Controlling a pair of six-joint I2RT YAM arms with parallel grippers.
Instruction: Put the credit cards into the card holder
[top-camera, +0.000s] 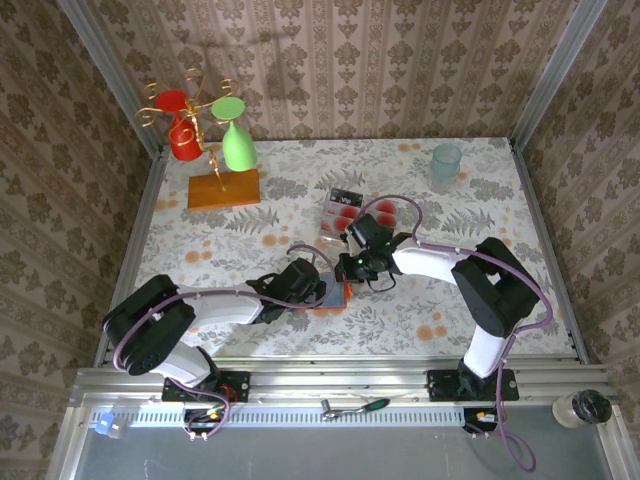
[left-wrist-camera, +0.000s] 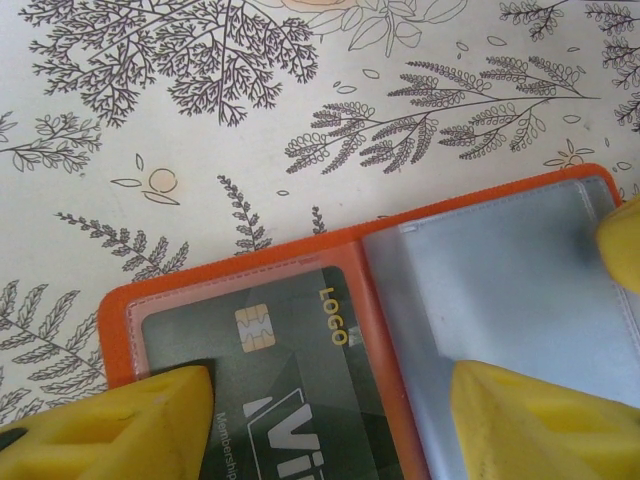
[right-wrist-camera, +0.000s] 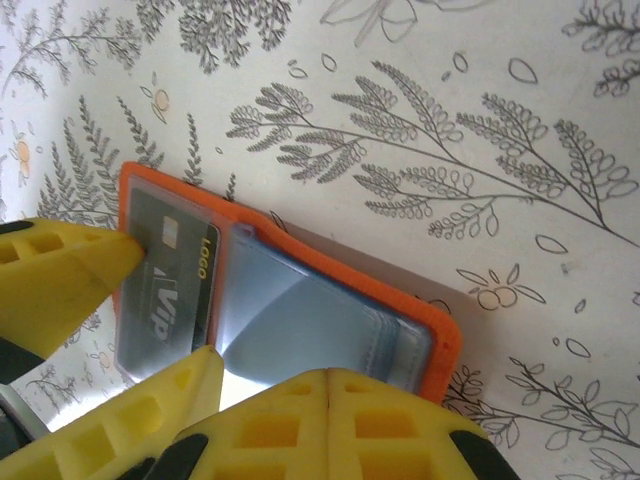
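1. I see the table (top-camera: 470, 200) covered in a pale print of grey ferns and orange blossoms.
2. Behind the table and on both its sides stand walls (top-camera: 380, 70) papered in a brown-beige damask pattern.
3. At the table's two far corners, grey metal posts (top-camera: 545, 75) rise along the wall joins.
4. Along the table's near edge runs an aluminium rail (top-camera: 330, 385); just below that lies a flat grey surface (top-camera: 300, 455).
5. Light falls bright and even on the table, with only soft shadows.

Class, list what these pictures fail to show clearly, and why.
Top view: card holder, mostly under the left gripper.
Left wrist view: lettering on the inserted card, cut off by the bottom edge and a yellow finger.
Top view: print on the loose credit cards, too small to read.
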